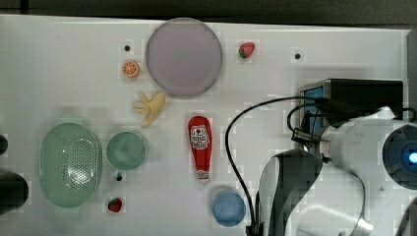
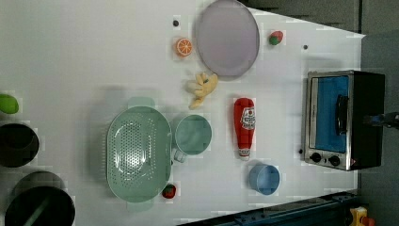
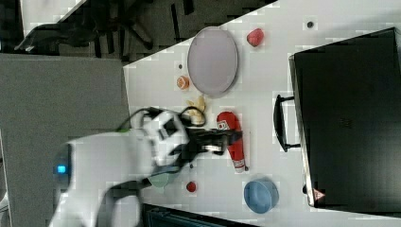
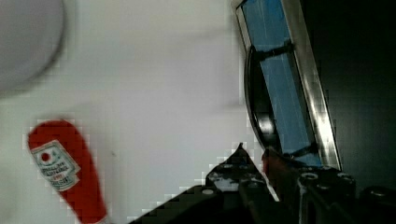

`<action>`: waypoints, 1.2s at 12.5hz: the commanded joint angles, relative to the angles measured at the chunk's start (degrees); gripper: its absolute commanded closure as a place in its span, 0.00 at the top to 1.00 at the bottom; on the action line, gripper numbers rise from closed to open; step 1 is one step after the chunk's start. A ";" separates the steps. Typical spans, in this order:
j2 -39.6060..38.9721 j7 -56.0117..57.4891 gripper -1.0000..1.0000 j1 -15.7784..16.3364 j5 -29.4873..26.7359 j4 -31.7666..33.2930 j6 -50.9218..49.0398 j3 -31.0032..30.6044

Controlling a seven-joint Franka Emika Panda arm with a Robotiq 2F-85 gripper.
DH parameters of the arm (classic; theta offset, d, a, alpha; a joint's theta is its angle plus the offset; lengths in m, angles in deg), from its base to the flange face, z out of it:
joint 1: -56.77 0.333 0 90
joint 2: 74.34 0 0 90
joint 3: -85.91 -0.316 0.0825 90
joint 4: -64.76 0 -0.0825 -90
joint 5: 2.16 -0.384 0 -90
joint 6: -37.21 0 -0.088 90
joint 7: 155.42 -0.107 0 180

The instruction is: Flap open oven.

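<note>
Looks like a robot lab bench staged as a toy kitchen: white table (image 2: 94, 56) with bolt holes, plastic fruit upper centre, colander (image 2: 139, 154) lower left, oven (image 2: 343, 120) at right, robot arm (image 1: 344, 157) lower right.

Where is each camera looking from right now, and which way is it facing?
Top view: overhead, straight down on the table; white arm covers part of the oven.
Left view: high, facing the oven's closed glass door.
Right view: high, behind the arm, looking over the oven's black top; gripper partly hiding the ketchup bottle.
Wrist view: on the wrist, facing the oven's door handle; gripper body in frame.
Shared: all show oven and ketchup bottle.
</note>
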 commanded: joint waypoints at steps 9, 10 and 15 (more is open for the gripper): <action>-12.87 16.51 0.17 -0.49 0.03 4.38 19.18 5.56; -13.63 16.51 0.17 -0.48 0.03 4.42 20.09 5.56; -14.90 15.67 0.17 0.12 0.27 4.86 20.94 4.20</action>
